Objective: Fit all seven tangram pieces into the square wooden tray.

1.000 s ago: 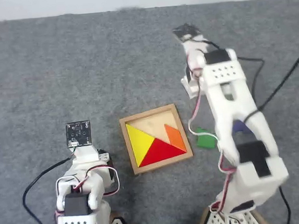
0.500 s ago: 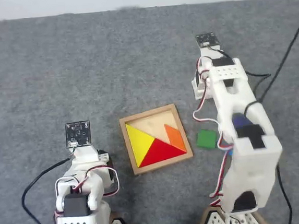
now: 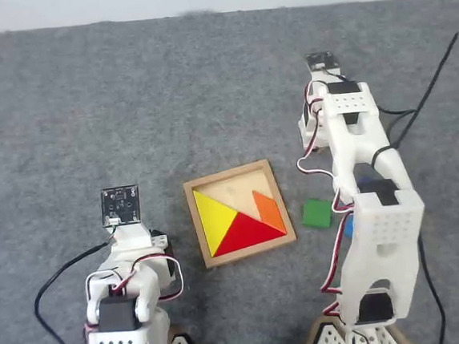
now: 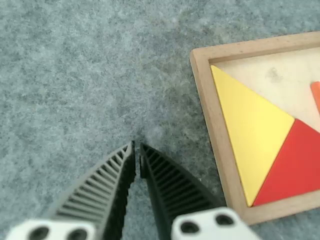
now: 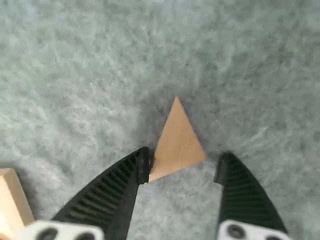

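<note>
The square wooden tray (image 3: 196,223) lies mid-table holding a yellow triangle (image 3: 211,214), a red triangle (image 3: 247,233) and an orange piece (image 3: 268,210). A green square (image 3: 316,213) rests on the carpet just right of the tray. A blue piece (image 3: 348,227) peeks out from under the right arm (image 3: 357,141). My right gripper (image 5: 184,164) is open and low over the carpet, its fingers either side of a small tan wooden triangle (image 5: 176,141). Left of the tray, my left gripper (image 4: 137,148) is shut and empty over bare carpet, with the tray's edge (image 4: 207,107) beside it.
Grey carpet covers the table. The right arm stretches from the front edge to beyond the tray's far right corner. A corner of the tray (image 5: 11,192) shows near the right gripper. Cables (image 3: 428,98) trail off to the right.
The right arm has swung right and straightened, uncovering the green square. Its wrist has moved to the right, away from the tray. The left arm has stayed still.
</note>
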